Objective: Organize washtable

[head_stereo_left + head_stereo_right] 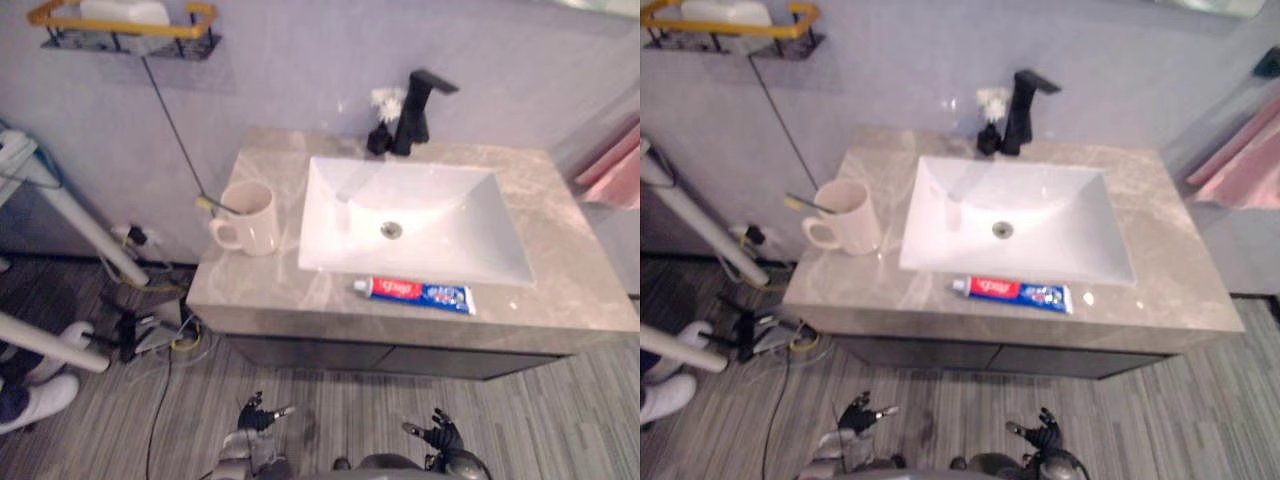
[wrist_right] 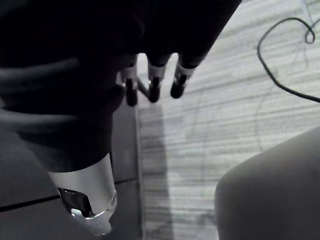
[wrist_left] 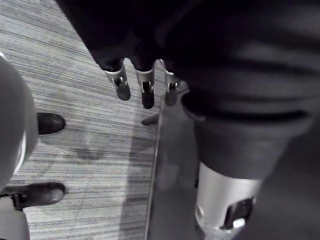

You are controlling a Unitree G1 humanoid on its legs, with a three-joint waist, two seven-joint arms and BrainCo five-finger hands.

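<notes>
On the table (image 1: 570,290) the toothpaste (image 1: 415,293) lies loose at the sink's (image 1: 440,215) 6 o'clock, the mug (image 1: 248,218) at 9 — likely its home — left hand (image 1: 255,415) and right hand (image 1: 440,432) hanging open, empty.

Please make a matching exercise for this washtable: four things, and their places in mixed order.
1. cream ceramic mug
2. red-and-blue toothpaste tube
3. black metal faucet
4. yellow-edged wire shelf

A. on the grey wall
B. lying on the grey marble counter before the white rectangular basin
C. standing behind the basin
D. standing left of the basin

Pairs: 1-D, 2-B, 3-C, 4-A
</notes>
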